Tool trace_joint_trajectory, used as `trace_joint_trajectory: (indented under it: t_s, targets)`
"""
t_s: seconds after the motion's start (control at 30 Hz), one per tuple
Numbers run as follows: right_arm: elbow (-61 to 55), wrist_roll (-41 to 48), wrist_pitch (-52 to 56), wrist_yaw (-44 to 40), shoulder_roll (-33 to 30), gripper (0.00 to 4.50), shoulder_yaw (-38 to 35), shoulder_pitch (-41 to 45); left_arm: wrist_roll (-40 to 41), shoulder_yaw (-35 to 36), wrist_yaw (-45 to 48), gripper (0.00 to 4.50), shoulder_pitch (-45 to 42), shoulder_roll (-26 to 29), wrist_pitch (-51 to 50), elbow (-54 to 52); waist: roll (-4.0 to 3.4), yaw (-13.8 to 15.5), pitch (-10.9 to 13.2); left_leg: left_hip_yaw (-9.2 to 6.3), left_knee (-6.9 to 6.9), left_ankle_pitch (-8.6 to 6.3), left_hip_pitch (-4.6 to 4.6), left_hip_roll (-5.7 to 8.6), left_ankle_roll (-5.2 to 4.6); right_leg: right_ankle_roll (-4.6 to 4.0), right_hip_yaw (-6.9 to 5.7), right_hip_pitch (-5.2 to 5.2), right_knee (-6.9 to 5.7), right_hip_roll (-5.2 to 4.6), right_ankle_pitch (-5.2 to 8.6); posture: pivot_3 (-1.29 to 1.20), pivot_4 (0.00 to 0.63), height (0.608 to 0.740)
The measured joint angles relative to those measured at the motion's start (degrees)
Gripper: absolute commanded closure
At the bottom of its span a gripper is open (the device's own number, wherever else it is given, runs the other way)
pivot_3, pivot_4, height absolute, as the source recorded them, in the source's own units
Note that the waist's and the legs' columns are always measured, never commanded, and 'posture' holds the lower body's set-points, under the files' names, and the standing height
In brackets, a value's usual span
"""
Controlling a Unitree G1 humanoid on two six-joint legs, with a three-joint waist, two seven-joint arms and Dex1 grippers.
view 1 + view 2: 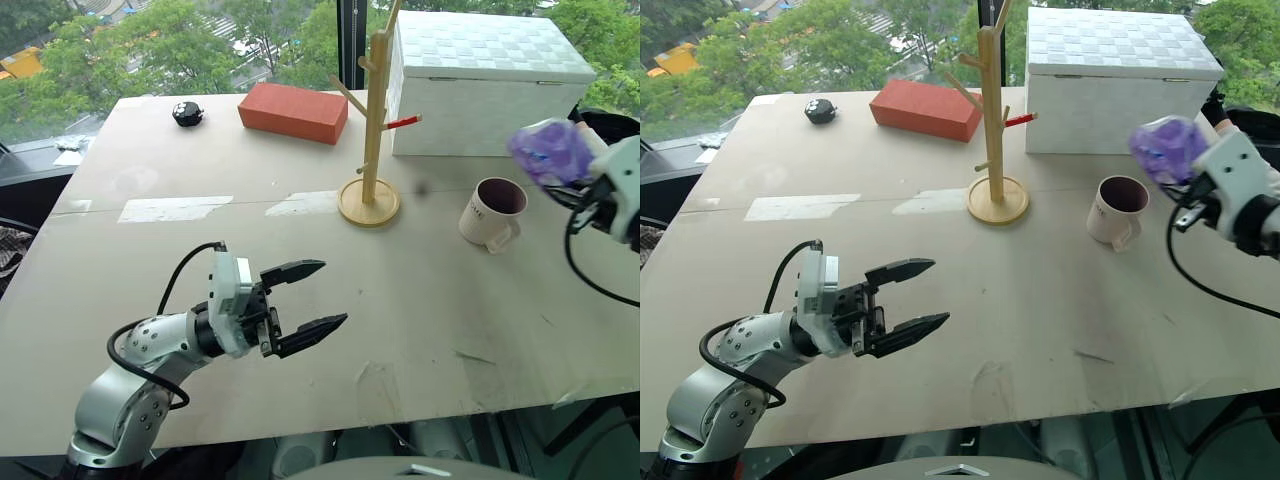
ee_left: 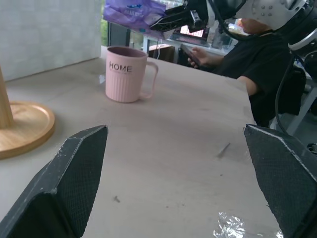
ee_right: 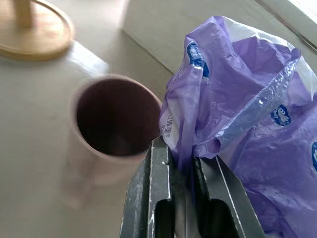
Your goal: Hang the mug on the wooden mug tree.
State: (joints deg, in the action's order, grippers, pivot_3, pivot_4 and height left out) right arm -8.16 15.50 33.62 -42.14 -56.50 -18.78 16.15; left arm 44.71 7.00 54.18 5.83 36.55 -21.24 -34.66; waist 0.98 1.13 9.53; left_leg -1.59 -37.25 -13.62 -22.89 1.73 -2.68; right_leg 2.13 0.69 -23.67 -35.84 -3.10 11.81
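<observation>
Currently the mug [image 1: 492, 212] is stood upright on the worktop [image 1: 300, 290], to the right of the wooden mug tree [image 1: 370, 130] and apart from its round base, near the white box [image 1: 480, 85]. A purple-and-white plastic packet [image 3: 237, 124] is pinched between the pressed-together fingers of the right hand [image 3: 185, 171], held just right of the mug. The left hand [image 1: 310, 297] is held spread over the near worktop, nothing gripped.
</observation>
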Motion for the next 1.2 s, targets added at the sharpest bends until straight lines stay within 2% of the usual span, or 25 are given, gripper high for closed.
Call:
trace_joint_trajectory:
  t_s: [0.13, 0.23, 0.33, 0.43, 0.47, 0.53, 0.57, 0.6, 0.7, 0.8, 0.97, 1.1, 1.2]
  targets:
    - [7.30, -3.95, -0.66, 2.66, 0.03, 4.42, -0.38, -5.14, 0.54, -0.42, 1.06, 0.00, -1.46, -0.03, 0.09, 0.02, -0.02, -0.47, -0.02, 0.07, 0.01, 0.00, 0.07, -0.02, 0.00, 0.00, 0.08, 0.01, -0.03, 0.06, 0.00, 0.00, 0.150, 0.740]
    - [13.63, -6.09, -3.12, 4.66, 3.58, 4.42, 1.81, -5.24, 0.48, -1.11, 1.21, 0.00, -1.63, -0.35, 0.10, -0.02, -0.03, -1.18, -0.02, 0.13, 0.01, 0.00, 0.14, -0.05, 0.00, 0.01, 0.15, 0.02, -0.06, 0.15, -0.01, 0.00, 0.150, 0.740]
    - [19.83, -6.71, -6.11, 4.95, 6.79, 3.42, 4.66, -4.72, 0.39, -1.92, 1.34, 0.00, -1.71, -0.48, 0.18, -0.03, -0.08, -1.52, -0.03, 0.15, 0.00, 0.01, 0.15, -0.04, -0.01, 0.03, 0.15, 0.02, -0.08, 0.20, -0.01, 0.00, 0.150, 0.740]
    - [22.03, -7.30, -9.26, 4.42, 7.28, 1.95, 5.61, -4.59, 0.31, -2.63, 1.72, 0.00, -1.77, -0.48, 0.25, -0.03, -0.15, -1.56, -0.03, 0.19, 0.00, 0.01, 0.14, -0.02, -0.01, 0.06, 0.15, 0.02, -0.08, 0.35, -0.03, 0.00, 0.150, 0.740]
    - [21.10, -7.14, -9.36, 4.06, 6.78, 1.40, 5.17, -4.93, 0.31, -2.65, 1.76, 0.00, -1.89, -0.48, 0.28, -0.03, -0.15, -1.55, -0.02, 0.19, 0.00, 0.00, 0.13, -0.02, -0.01, 0.07, 0.15, 0.02, -0.07, 0.35, -0.04, 0.00, 0.150, 0.740]
    - [17.12, -5.54, -7.90, 2.34, 5.19, 0.60, 3.18, -7.10, 0.31, -2.69, 1.80, 0.00, -2.12, -0.43, 0.32, -0.04, -0.21, -1.34, 0.01, 0.15, 0.00, 0.00, 0.10, -0.02, -0.02, 0.08, 0.15, 0.02, -0.06, 0.33, -0.04, 0.00, 0.150, 0.740]
    - [12.88, -3.42, -5.66, 0.25, 3.70, 0.23, 1.32, -9.09, 0.31, -2.63, 1.82, 0.00, -2.18, -0.39, 0.33, -0.02, -0.22, -1.15, 0.01, 0.12, 0.00, -0.01, 0.09, -0.02, -0.03, 0.12, 0.16, 0.02, -0.06, 0.33, -0.05, 0.00, 0.150, 0.740]
    - [9.91, -1.79, -4.02, -1.11, 2.76, 0.10, -0.13, -10.29, 0.29, -2.65, 1.81, 0.00, -2.24, -0.37, 0.34, -0.01, -0.23, -1.10, 0.01, 0.09, 0.01, -0.01, 0.09, -0.03, -0.03, 0.18, 0.15, 0.02, -0.05, 0.31, -0.09, 0.00, 0.150, 0.740]
    - [-3.96, 5.80, 4.10, -5.48, 0.77, 0.10, -5.17, -15.00, 0.28, -2.88, 1.82, 0.00, -2.62, -0.41, 0.33, 0.07, -0.19, -0.81, -0.01, 0.04, 0.01, -0.01, 0.12, -0.14, -0.03, 0.32, 0.11, 0.04, -0.04, 0.26, 0.03, 0.00, 0.150, 0.740]
    - [-13.08, 8.69, 9.28, -1.73, 5.33, 0.10, -3.70, -14.16, 0.29, -3.19, 1.93, 0.00, -3.27, -0.47, 0.32, 0.15, 0.02, -0.99, -0.09, 0.07, -0.05, -0.02, 0.19, -0.25, -0.03, 0.27, 0.11, 0.08, -0.05, 0.33, 0.07, 0.00, 0.150, 0.740]
    - [-13.83, 2.84, 12.60, 15.79, 20.46, 0.10, 4.60, -8.26, 0.31, -3.39, 1.77, 0.00, -4.73, -0.46, 0.17, 0.51, 0.02, -0.98, -0.10, 0.11, -0.12, -0.02, 0.12, -0.20, -0.02, 0.25, 0.12, 0.05, -0.05, 0.33, 0.05, 0.00, 0.150, 0.740]
    - [-12.18, -1.80, 12.02, 24.19, 27.38, 0.10, 9.45, -6.58, 0.35, -3.14, 0.84, 0.00, -4.96, -0.30, -0.48, 0.45, -0.01, -0.46, -0.09, 0.11, -0.05, -0.01, 0.00, -0.10, 0.01, 0.08, 0.15, -0.08, -0.04, 0.32, -0.10, 0.00, 0.150, 0.740]
    - [-9.02, -5.48, 10.03, 29.16, 30.11, 0.10, 10.64, -4.92, 0.44, -3.04, -0.26, 0.00, -4.60, -0.21, -1.11, 0.22, -0.03, -0.30, -0.08, 0.11, -0.04, -0.01, -0.01, -0.03, 0.01, 0.04, 0.14, -0.07, 0.00, 0.32, -0.08, 0.00, 0.150, 0.740]
